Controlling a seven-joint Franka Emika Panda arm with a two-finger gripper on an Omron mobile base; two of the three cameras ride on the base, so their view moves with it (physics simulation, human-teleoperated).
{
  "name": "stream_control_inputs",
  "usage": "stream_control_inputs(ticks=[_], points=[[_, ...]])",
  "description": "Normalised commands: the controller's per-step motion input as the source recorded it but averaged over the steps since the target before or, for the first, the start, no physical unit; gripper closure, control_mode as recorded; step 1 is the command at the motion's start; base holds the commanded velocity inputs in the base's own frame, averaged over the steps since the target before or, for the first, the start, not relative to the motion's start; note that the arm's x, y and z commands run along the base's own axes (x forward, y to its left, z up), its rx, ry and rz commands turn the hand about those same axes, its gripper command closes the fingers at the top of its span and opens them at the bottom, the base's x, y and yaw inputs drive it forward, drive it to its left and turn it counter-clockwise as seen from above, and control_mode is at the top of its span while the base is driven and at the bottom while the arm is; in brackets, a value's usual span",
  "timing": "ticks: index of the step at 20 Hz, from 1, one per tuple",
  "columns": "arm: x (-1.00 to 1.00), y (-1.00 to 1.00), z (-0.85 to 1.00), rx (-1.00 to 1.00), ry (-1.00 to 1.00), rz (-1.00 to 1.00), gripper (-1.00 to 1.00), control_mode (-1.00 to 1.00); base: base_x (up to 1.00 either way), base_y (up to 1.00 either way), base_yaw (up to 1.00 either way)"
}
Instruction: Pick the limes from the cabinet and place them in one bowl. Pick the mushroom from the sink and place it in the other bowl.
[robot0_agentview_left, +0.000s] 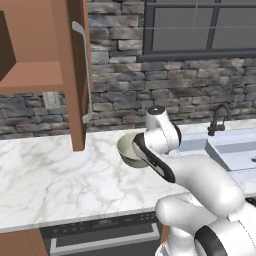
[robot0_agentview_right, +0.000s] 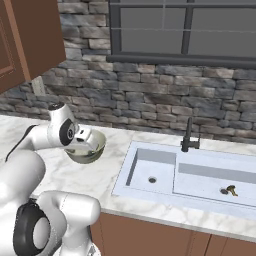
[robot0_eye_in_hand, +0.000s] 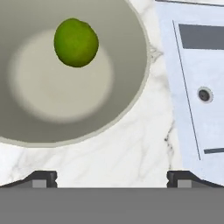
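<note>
1. Left base view: the cabinet (robot0_agentview_left: 75, 75) fills the upper left of the frame, door swung open, silver bar handle on its edge. The cream-grey bowl (robot0_agentview_left: 129, 150) stands on the marble counter (robot0_agentview_left: 55, 175) at centre frame, partly behind the white arm. The sink (robot0_agentview_left: 225, 150) lies at right, with the dark faucet (robot0_agentview_left: 219, 120) behind it.

2. Right base view: the bowl (robot0_agentview_right: 90, 148) sits at left of centre, just under the arm's wrist. The sink (robot0_agentview_right: 190, 175) takes the lower right; a small brown mushroom (robot0_agentview_right: 231, 189) lies in its right basin near the drain.

3. Hand view: the gripper (robot0_eye_in_hand: 112, 179) has its two tips spread to the full, at lower left and lower right, holding nothing. One lime (robot0_eye_in_hand: 76, 42) lies inside the bowl (robot0_eye_in_hand: 131, 100) at upper left, well apart from both tips. The sink (robot0_eye_in_hand: 192, 87) edge runs down the right side.
</note>
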Motion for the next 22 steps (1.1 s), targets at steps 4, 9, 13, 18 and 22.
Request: stream_control_inputs(ticks=[4,9,13,18,22], points=[[-0.44,-0.18,0.19,0.15,0.12,-0.02,-1.0,-1.0,0.0,0.0,0.0],[-0.64,-0.08,0.13,0.03,0.01,0.1,-1.0,-1.0,0.0,0.0,0.0],[-0.58,-0.33,0.31,-0.01,-0.14,0.1,-1.0,-1.0,0.0,0.0,0.0],[-0.75,-0.23,0.33,0.0,-0.15,0.01,-1.0,-1.0,0.0,0.0,0.0],[-0.64,-0.08,0.09,0.07,-0.1,-0.04,-1.0,-1.0,0.0,0.0,0.0]])
